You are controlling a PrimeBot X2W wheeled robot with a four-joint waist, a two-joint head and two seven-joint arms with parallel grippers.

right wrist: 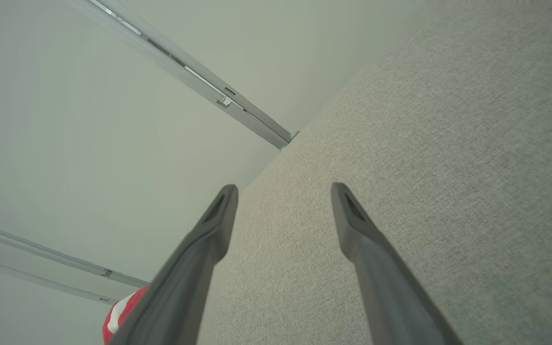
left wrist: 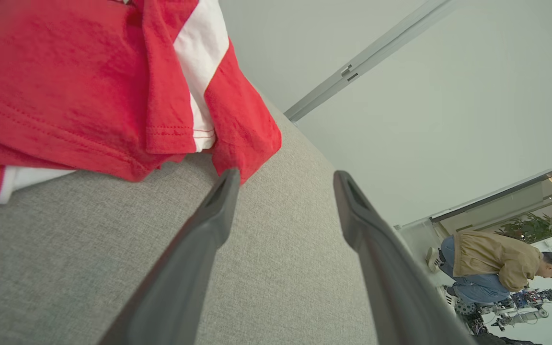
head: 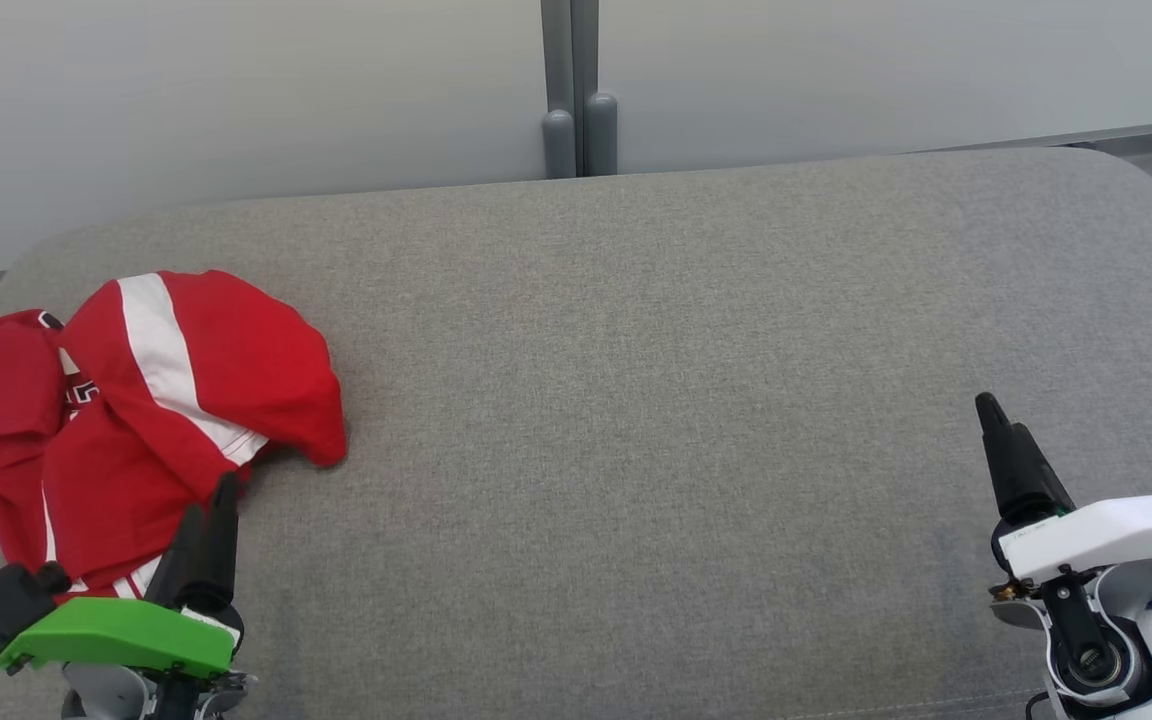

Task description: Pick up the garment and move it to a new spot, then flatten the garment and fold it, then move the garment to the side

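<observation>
Head view: the garment (head: 176, 400), a red piece with a broad white stripe, lies crumpled at the left edge of the frame on a grey padded surface (head: 656, 420). The left gripper (head: 211, 505), under a green cover, sits at the lower left. Its 2 dark fingers point up the frame, and their tips overlap the garment's lower hem. The right gripper (head: 996, 430), under a white cover, sits at the lower right, well apart from the garment, over bare grey fabric. A pale wall (head: 236, 90) with a grey post (head: 576, 100) runs along the top of the frame.

Left wrist view: the left gripper (left wrist: 285, 177) stands wide, with nothing between its 2 fingers. The garment (left wrist: 89, 86) fills the upper left, its red folds and white stripe resting on the grey padded surface (left wrist: 266, 268). The left-hand fingertip sits just beside the garment's lowest red corner; whether they touch cannot be told. At the lower right a person (left wrist: 491, 263) in a tan jacket bends forward, with a plant (left wrist: 530, 225) behind.

Right wrist view: the right gripper (right wrist: 284, 189) is also spread wide and holds nothing. The grey padded surface (right wrist: 448, 167) fills the right side, the wall (right wrist: 65, 143) and a rail (right wrist: 199, 76) the left. A small red and white bit of the garment (right wrist: 120, 309) shows at the bottom, left of the fingers.
</observation>
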